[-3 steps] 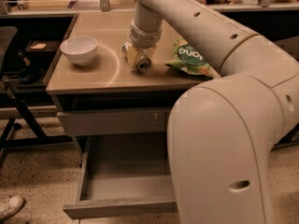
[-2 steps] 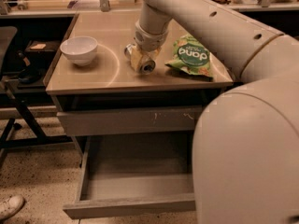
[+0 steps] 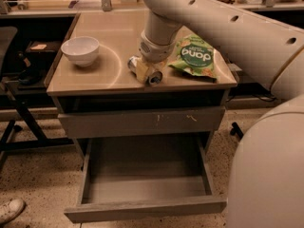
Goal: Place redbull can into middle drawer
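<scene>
The redbull can (image 3: 155, 78) is a slim silver can lying on its side on the table top (image 3: 114, 77), near the front edge. My gripper (image 3: 144, 71) comes down from the arm above and is shut around the can's middle, with a pale finger (image 3: 141, 73) across it. Both ends of the can stick out past the fingers. The middle drawer (image 3: 142, 208) is pulled open below the table, and its grey floor is bare. It lies straight below and in front of the can.
A white bowl (image 3: 80, 49) stands at the table's left. A green snack bag (image 3: 194, 56) lies just right of the gripper. A shut drawer front with orange scratches (image 3: 142, 121) sits above the open drawer. A black chair frame (image 3: 14, 103) and a shoe (image 3: 10, 210) are at the left.
The gripper and the can have shifted a little toward the table's front edge. My arm has moved, and my body now fills less of the right side.
</scene>
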